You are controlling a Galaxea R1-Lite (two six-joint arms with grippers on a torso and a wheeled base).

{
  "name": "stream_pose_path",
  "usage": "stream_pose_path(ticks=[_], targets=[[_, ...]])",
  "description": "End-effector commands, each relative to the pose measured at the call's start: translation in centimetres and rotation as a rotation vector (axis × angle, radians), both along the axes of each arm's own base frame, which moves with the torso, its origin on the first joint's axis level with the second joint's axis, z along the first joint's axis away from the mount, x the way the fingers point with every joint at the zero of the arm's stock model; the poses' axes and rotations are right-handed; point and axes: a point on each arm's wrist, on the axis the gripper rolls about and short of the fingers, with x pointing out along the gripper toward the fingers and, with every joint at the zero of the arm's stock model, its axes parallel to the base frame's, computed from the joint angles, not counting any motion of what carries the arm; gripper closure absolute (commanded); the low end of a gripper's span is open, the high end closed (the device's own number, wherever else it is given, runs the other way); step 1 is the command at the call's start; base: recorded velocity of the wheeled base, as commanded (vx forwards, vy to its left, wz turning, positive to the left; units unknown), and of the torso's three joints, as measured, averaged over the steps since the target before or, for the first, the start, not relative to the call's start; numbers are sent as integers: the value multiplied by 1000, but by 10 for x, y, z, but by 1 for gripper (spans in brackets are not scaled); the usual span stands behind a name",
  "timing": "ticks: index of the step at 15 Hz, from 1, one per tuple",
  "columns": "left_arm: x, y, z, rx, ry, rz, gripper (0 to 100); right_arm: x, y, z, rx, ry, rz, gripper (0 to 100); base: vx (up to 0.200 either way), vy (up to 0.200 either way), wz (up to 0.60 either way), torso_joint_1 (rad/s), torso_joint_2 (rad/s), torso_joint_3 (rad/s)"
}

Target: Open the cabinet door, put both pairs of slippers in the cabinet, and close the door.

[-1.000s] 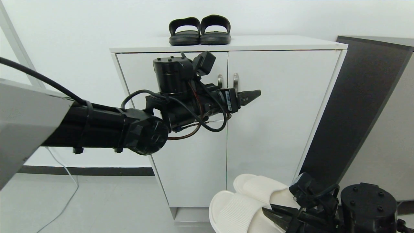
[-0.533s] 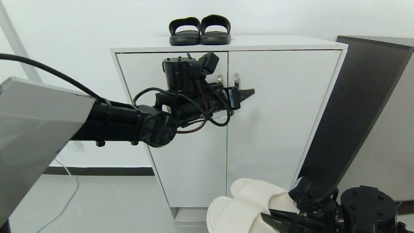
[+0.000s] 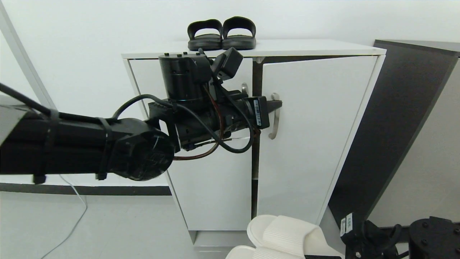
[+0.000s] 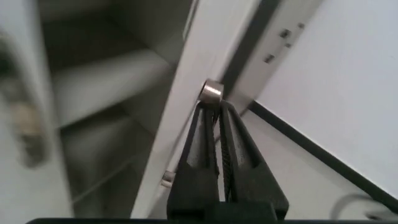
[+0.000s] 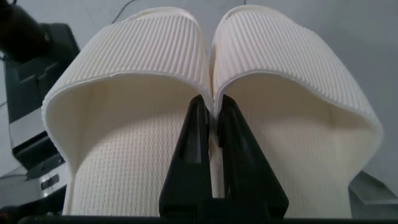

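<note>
Left gripper point(image 3: 275, 105): clamped on handle point(image 3: 274, 122) of right door point(image 3: 312, 136); door ajar, handle upright. Right gripper point(image 5: 211, 115): pinching 2 white slippers point(image 5: 143, 74) by adjoining walls, low before cabinet point(image 3: 323, 46), toes toward it. Black slippers point(image 3: 222, 34): atop cabinet, lengthwise near-far. Outstanding: stowing both pairs; closing.

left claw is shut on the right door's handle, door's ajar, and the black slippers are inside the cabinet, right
Not quite. The black slippers sit on top of the cabinet, not inside it; the head view shows this. The left claw is indeed shut on the right door's handle, and that door is ajar.
</note>
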Motion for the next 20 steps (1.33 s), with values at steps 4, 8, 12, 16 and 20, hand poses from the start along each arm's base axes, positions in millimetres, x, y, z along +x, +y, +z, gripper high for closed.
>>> stream_pose_path(ticks=[4,8,12,16,20], targets=[[-49,16,15,-13,-19,-53,100,-9,-9,-1,-16,-23,44,100,0,0,0,0,0,0],[-55,32,9,-2,4,-29,100,-10,-10,-4,-37,-37,56,100,0,0,0,0,0,0],[-22,22,6,-104,58,5,100,-10,-11,-4,-41,-35,55,100,0,0,0,0,0,0],[9,4,0,-123,30,21,100,-11,-11,-5,-48,-43,57,100,0,0,0,0,0,0],[21,-5,-8,-107,51,25,100,-11,-11,-8,-65,-35,60,100,0,0,0,0,0,0]])
